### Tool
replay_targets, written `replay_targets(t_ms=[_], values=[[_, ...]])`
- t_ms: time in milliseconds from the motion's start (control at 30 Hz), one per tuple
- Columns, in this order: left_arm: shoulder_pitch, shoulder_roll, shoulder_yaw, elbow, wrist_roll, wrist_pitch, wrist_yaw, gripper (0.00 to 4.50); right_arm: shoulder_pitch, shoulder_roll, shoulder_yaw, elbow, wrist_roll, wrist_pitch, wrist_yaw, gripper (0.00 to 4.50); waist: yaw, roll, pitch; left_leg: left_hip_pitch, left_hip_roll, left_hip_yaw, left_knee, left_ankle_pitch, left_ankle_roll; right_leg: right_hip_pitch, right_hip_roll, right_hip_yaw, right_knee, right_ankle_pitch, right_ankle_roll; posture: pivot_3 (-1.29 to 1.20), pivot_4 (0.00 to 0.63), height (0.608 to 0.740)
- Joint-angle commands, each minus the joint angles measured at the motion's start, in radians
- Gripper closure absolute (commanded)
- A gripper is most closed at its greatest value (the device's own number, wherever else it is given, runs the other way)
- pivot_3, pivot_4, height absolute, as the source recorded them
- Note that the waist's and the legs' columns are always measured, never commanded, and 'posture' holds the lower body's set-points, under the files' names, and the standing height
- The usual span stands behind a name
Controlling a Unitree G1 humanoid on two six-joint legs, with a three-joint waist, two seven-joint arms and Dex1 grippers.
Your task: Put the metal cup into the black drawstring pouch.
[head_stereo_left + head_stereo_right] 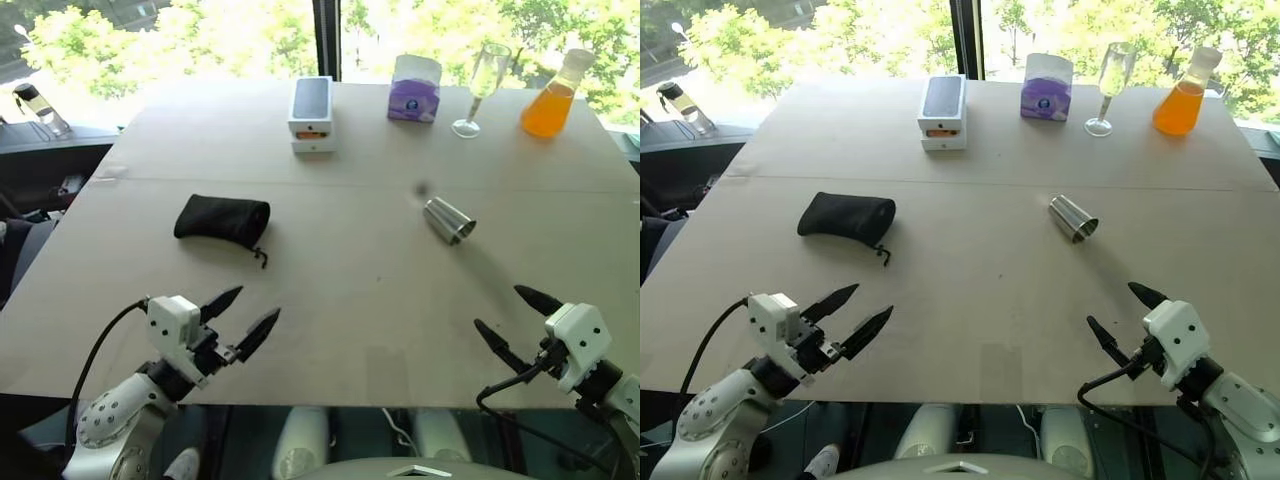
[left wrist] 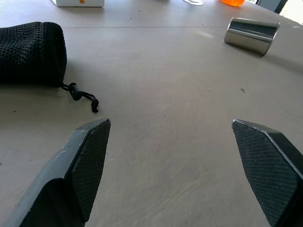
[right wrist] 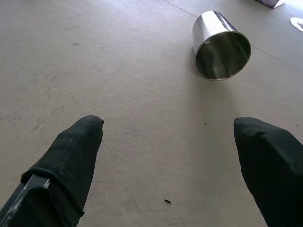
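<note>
Metal cup [image 1: 448,220] lies on its side on the counter [image 1: 340,290], right of centre, open mouth facing the near right edge. Black drawstring pouch [image 1: 222,219] lies flat well apart to the left, cord trailing toward the near edge. Left hand [image 1: 240,317] hovers at the near-left edge — fingers spread wide, holding nothing. Right hand [image 1: 518,315] at the near-right edge — also wide, empty, aimed toward the cup. Far edge: white box [image 1: 311,113], purple pack [image 1: 414,89], champagne glass [image 1: 482,88], orange flask [image 1: 553,97].
</note>
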Motion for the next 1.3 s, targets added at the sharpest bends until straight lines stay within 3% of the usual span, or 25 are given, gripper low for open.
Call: replay_targets(t_ms=[33, 300, 433, 600, 800, 1100, 1300], values=[[-0.041, 0.015, 0.004, -0.043, -0.030, 0.025, 0.044, 0.23, -0.033, -0.006, 0.000, -0.041, 0.028, -0.003, 0.007, 0.00, 0.000, 0.000, 0.000, 0.000, 0.000, 0.000, 0.000, 0.000, 0.000, 0.000, 0.000, 0.000, 0.000, 0.000, 0.000, 0.00, 0.150, 0.737], [-0.210, 0.025, -0.033, -0.118, -0.041, 0.185, 0.245, 0.23, -0.195, -0.052, 0.040, -0.076, 0.239, -0.026, 0.173, 0.00, 0.000, 0.000, 0.000, 0.001, 0.000, -0.001, 0.001, 0.000, 0.000, 0.002, 0.001, 0.000, 0.000, 0.001, 0.000, 0.00, 0.150, 0.737], [-0.353, 0.021, -0.114, -0.145, 0.089, 0.334, 0.465, 0.23, -0.290, -0.100, 0.040, -0.083, 0.335, -0.024, 0.263, 0.00, 0.004, -0.001, 0.000, 0.001, -0.001, -0.001, 0.001, 0.000, 0.001, 0.003, 0.001, -0.001, 0.000, 0.005, 0.000, 0.00, 0.150, 0.737], [-0.545, 0.124, -0.307, -0.234, 0.361, 0.668, 0.715, 0.23, -0.361, -0.111, 0.031, -0.073, 0.386, -0.027, 0.297, 0.00, 0.004, -0.002, 0.000, 0.005, -0.002, -0.004, 0.001, 0.000, 0.001, 0.009, 0.001, -0.003, -0.001, 0.005, 0.001, 0.00, 0.150, 0.737], [-0.644, 0.137, -0.406, -0.255, 0.475, 0.826, 0.776, 0.23, -0.402, -0.108, 0.037, -0.070, 0.402, -0.013, 0.288, 0.00, 0.002, -0.002, 0.001, 0.005, -0.001, -0.003, 0.000, 0.002, -0.004, 0.009, 0.001, -0.001, -0.001, 0.005, 0.000, 0.00, 0.150, 0.737], [-0.928, 0.147, -0.564, -0.034, 0.625, 1.098, 0.847, 0.23, -0.432, -0.102, 0.053, -0.032, 0.368, -0.017, 0.276, 0.00, 0.008, -0.003, 0.001, 0.005, -0.002, -0.004, 0.000, 0.003, -0.004, 0.009, 0.001, -0.003, -0.001, 0.005, 0.001, 0.00, 0.150, 0.737], [-1.029, 0.056, -0.644, 0.092, 0.656, 1.146, 0.863, 0.23, -0.430, -0.096, 0.058, -0.032, 0.352, -0.018, 0.264, 0.00, 0.007, -0.004, 0.001, 0.004, -0.002, -0.004, 0.000, 0.003, -0.004, 0.008, 0.001, -0.003, -0.001, 0.005, 0.001, 0.00, 0.150, 0.737]])
